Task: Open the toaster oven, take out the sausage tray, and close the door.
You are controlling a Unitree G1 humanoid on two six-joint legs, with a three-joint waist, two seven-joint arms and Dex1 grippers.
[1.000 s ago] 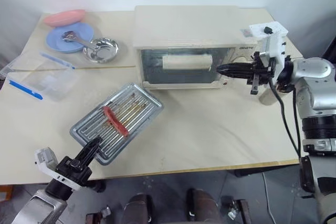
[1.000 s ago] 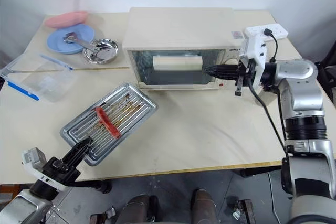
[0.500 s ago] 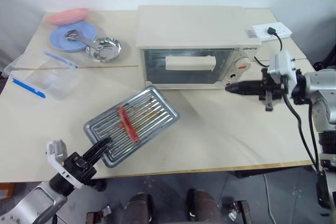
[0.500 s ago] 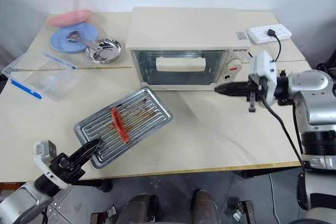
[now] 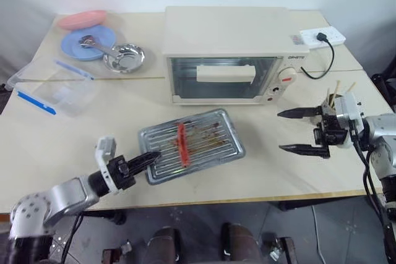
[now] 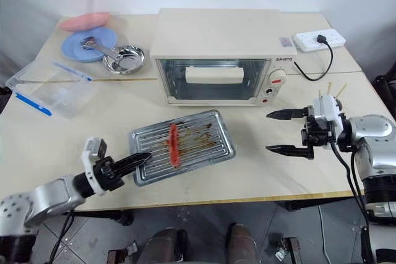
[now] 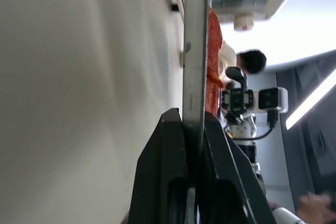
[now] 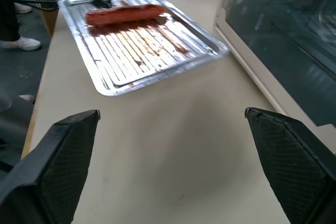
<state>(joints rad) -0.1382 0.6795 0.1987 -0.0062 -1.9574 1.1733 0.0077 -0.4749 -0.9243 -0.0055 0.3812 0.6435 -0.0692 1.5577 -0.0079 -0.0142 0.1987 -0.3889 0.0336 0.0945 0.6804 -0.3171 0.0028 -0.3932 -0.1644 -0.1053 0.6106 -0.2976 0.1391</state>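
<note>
Sausage tray [image 5: 193, 144]: silver, ribbed, grease-stained, held just above the counter [image 5: 260, 171] at lower centre of frame, in front of the toaster oven [image 5: 228, 54]; one red sausage [image 5: 182, 144] lies across its ribs. Left gripper [image 5: 147, 159]: clamped on the tray's left edge, fingers either side of the rim. Toaster oven: cream-white, upper centre; door [image 5: 223, 78] closed, glass window, cream bar handle. Right gripper [image 5: 300, 131]: right of frame, fingers spread wide, holding nothing, well apart from tray and oven. Other items: steel bowl [image 5: 124, 58], blue plate [image 5: 83, 44], pink plate [image 5: 82, 19] and clear container [image 5: 52, 89] at upper left; power strip [image 5: 323, 35] at upper right.
</note>
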